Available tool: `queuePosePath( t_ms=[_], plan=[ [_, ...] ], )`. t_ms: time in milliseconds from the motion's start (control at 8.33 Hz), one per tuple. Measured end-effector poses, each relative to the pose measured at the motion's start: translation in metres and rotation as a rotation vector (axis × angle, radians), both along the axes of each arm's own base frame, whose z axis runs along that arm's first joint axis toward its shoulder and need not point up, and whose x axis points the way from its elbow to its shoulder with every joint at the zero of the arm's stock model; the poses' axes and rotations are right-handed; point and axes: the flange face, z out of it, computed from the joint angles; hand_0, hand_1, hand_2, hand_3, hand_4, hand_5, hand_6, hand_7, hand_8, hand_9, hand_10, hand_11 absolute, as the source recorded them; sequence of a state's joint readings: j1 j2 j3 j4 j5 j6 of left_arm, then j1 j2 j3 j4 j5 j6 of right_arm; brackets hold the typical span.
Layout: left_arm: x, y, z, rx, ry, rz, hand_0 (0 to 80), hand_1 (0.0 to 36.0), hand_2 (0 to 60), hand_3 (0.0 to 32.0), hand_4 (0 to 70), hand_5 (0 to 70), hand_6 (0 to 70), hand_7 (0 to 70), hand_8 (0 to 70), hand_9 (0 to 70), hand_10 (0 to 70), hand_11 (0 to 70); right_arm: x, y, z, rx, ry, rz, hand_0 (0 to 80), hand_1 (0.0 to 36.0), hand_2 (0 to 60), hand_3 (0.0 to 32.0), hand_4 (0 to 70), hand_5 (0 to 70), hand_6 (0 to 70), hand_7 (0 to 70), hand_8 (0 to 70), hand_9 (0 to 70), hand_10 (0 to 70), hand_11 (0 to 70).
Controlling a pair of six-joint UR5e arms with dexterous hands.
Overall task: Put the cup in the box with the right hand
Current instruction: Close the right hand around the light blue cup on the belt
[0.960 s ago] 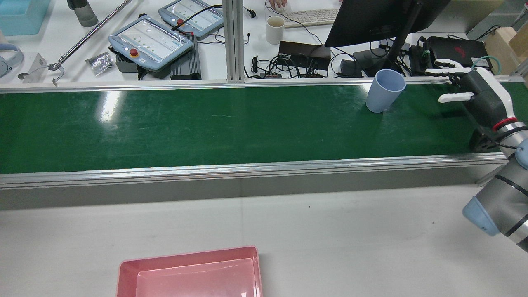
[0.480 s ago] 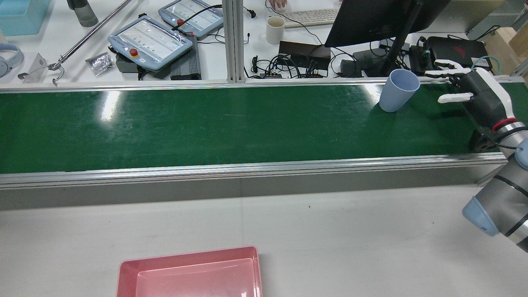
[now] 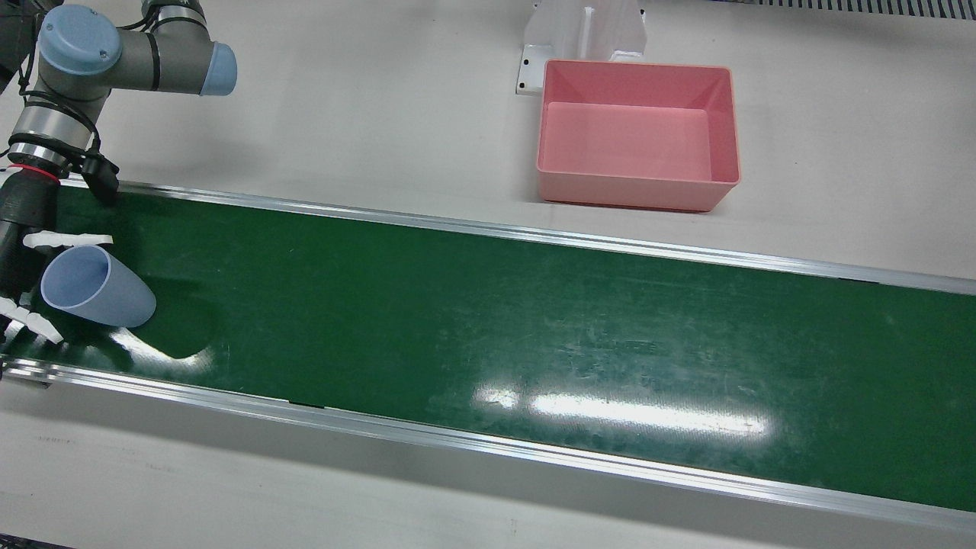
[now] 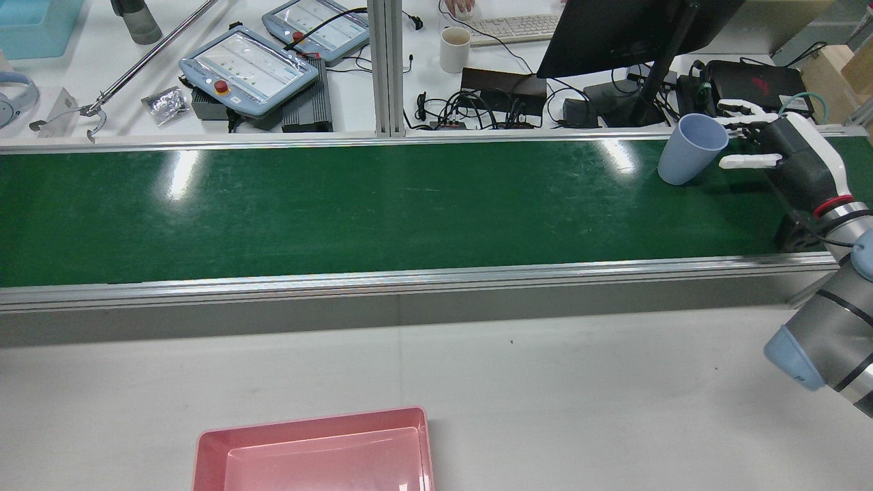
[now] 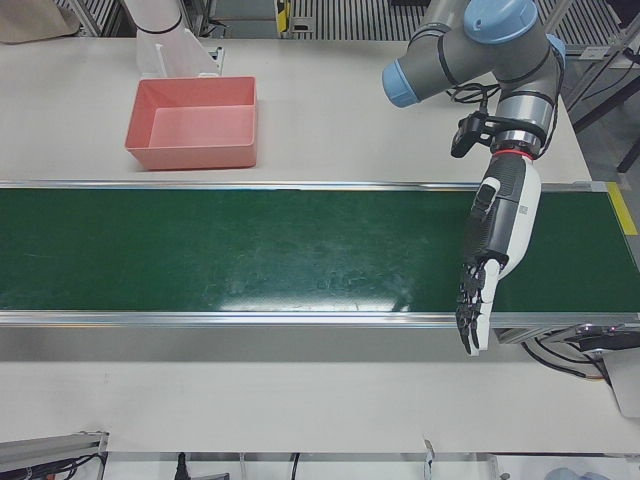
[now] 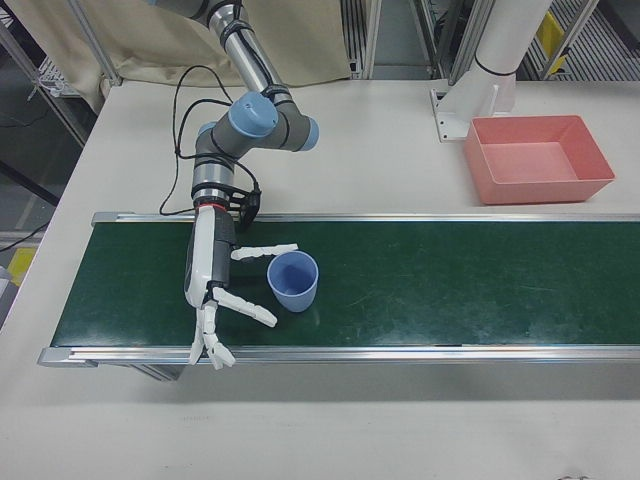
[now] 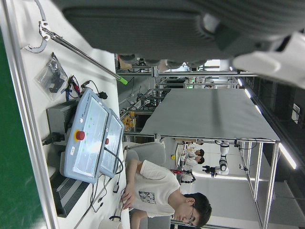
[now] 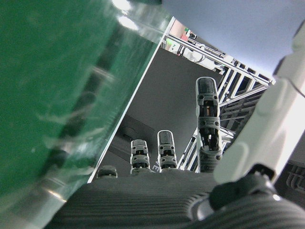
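Note:
A pale blue cup point(image 4: 690, 158) stands upright on the green belt point(image 4: 382, 204), at the right end in the rear view. My right hand point(image 4: 784, 146) is open beside it. Its thumb and fingers point(image 6: 240, 305) reach out on either side of the cup point(image 6: 293, 281) without closing. In the front view the cup point(image 3: 95, 288) sits between the white fingertips of that hand point(image 3: 23, 252). The right hand view shows the cup wall point(image 8: 238, 24) close above the fingers. The pink box point(image 4: 204, 450) lies empty on the white table. My left hand point(image 5: 495, 250) hangs open and flat over the belt's other end.
Aluminium rails point(image 4: 409, 278) edge the belt on both sides. Behind the far rail are teach pendants point(image 4: 249, 68), a white mug point(image 4: 455, 49), cables and a monitor point(image 4: 614, 34). A white post base point(image 3: 583, 34) stands behind the pink box point(image 3: 637, 194).
The cup has travelled right along the belt, from well clear of my right hand to between its thumb and fingers. The right hand has hardly moved.

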State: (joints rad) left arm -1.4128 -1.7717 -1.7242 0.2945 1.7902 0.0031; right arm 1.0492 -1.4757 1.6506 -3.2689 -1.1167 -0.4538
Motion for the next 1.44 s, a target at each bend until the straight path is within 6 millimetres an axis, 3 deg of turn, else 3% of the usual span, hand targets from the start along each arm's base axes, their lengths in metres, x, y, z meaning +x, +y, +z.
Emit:
queuePosePath(
  t_ms=[240,360,480,720,840,960,1200,1320,1440],
  plan=[
    [0.000,0.000,0.000,0.000,0.000,0.000,0.0,0.0,0.0,0.0,0.0,0.0,0.0,0.0,0.0,0.0,0.0,0.0,0.001,0.000,0.000,0.000,0.000,0.001,45.7,2.8,2.5,9.6,40.4,1.6,3.8,27.7,7.9,13.1,0.0,0.0],
    [0.000,0.000,0.000,0.000,0.000,0.000,0.0,0.0,0.0,0.0,0.0,0.0,0.0,0.0,0.0,0.0,0.0,0.0,0.002,0.000,0.000,0.001,0.000,0.004,45.4,2.2,3.1,3.4,49.5,1.2,4.2,27.5,8.3,13.5,0.0,0.0],
    [0.000,0.000,0.000,0.000,0.000,0.000,0.0,0.0,0.0,0.0,0.0,0.0,0.0,0.0,0.0,0.0,0.0,0.0,0.005,-0.001,-0.001,0.001,-0.001,0.009,45.7,1.8,4.7,0.0,67.9,0.6,6.0,28.5,8.5,13.7,0.0,0.0],
    [0.000,0.000,0.000,0.000,0.000,0.000,0.0,0.0,0.0,0.0,0.0,0.0,0.0,0.0,0.0,0.0,0.0,0.0,0.013,-0.002,-0.001,0.001,0.005,0.024,43.7,1.0,18.1,0.0,70.0,0.0,9.3,42.4,9.0,16.4,2.1,1.2],
    [0.000,0.000,0.000,0.000,0.000,0.000,0.0,0.0,0.0,0.0,0.0,0.0,0.0,0.0,0.0,0.0,0.0,0.0,0.019,-0.002,-0.001,0.001,0.012,0.035,42.9,3.0,23.2,0.0,70.0,0.0,11.3,53.9,9.4,18.9,1.8,0.8],
    [0.000,0.000,0.000,0.000,0.000,0.000,0.0,0.0,0.0,0.0,0.0,0.0,0.0,0.0,0.0,0.0,0.0,0.0,0.026,-0.002,-0.001,0.000,0.019,0.047,44.5,5.3,25.9,0.0,70.0,0.0,11.9,56.4,9.5,19.4,1.9,1.1],
    [0.000,0.000,0.000,0.000,0.000,0.000,0.0,0.0,0.0,0.0,0.0,0.0,0.0,0.0,0.0,0.0,0.0,0.0,0.040,-0.002,-0.002,0.001,0.033,0.073,47.1,14.2,42.0,0.0,70.0,0.0,12.0,54.5,9.5,19.6,3.3,3.7],
    [0.000,0.000,0.000,0.000,0.000,0.000,0.0,0.0,0.0,0.0,0.0,0.0,0.0,0.0,0.0,0.0,0.0,0.0,0.050,0.002,-0.007,0.010,0.036,0.088,47.3,14.2,41.6,0.0,70.0,0.0,11.9,53.0,9.7,19.6,3.7,4.3],
    [0.000,0.000,0.000,0.000,0.000,0.000,0.0,0.0,0.0,0.0,0.0,0.0,0.0,0.0,0.0,0.0,0.0,0.0,0.060,0.010,-0.020,0.036,0.028,0.099,47.3,13.1,38.2,0.0,70.0,0.0,12.5,56.4,10.4,21.4,3.8,4.5]
  ],
)
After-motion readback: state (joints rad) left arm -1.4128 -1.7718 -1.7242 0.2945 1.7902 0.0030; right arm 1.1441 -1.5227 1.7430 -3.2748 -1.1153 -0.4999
